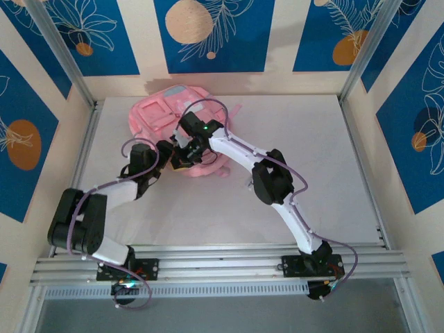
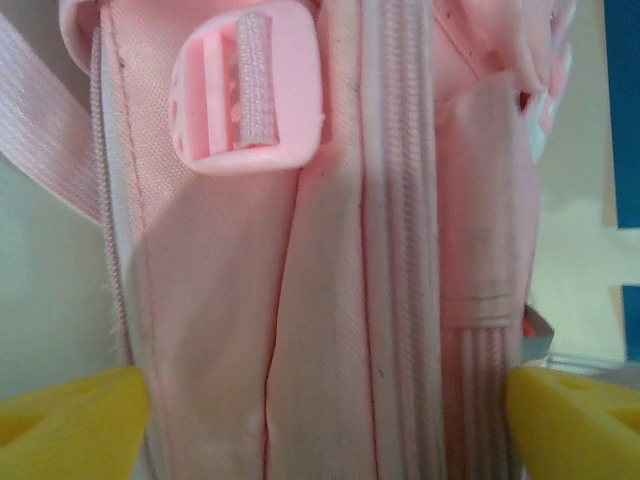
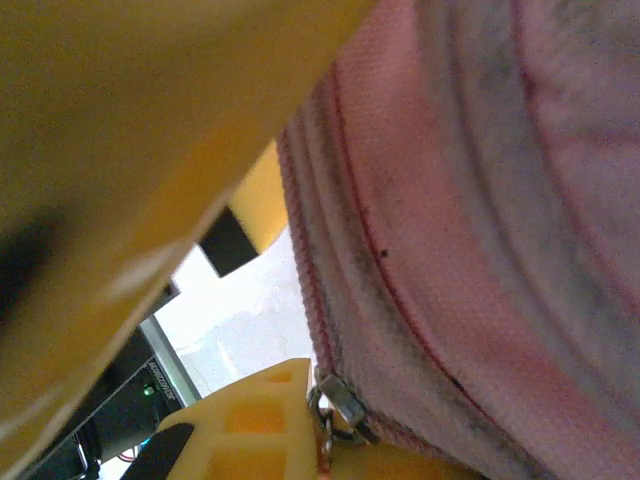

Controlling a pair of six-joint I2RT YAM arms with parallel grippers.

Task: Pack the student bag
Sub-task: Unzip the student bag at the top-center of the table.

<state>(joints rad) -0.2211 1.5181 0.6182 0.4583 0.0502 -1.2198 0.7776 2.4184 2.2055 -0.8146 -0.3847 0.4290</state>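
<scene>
The student bag point(image 1: 166, 114) is a soft pink backpack lying at the back of the table, left of centre. Both grippers are at its near edge. My left gripper point(image 1: 166, 154) is open, its yellow fingers point(image 2: 70, 425) standing wide on either side of the bag's side panel point(image 2: 330, 300), below a pink plastic buckle point(image 2: 250, 90). My right gripper point(image 1: 187, 156) is shut on the bag's metal zipper pull point(image 3: 325, 440), just under the slider point(image 3: 345, 405); its two fingertips point(image 3: 250, 420) meet at the zip seam.
A pink strap point(image 2: 40, 130) runs off the bag's upper right. Aluminium rails point(image 1: 208, 253) frame the white table point(image 1: 291, 139), with patterned walls close around. A large blurred yellow shape point(image 3: 120, 150) crowds the right wrist view.
</scene>
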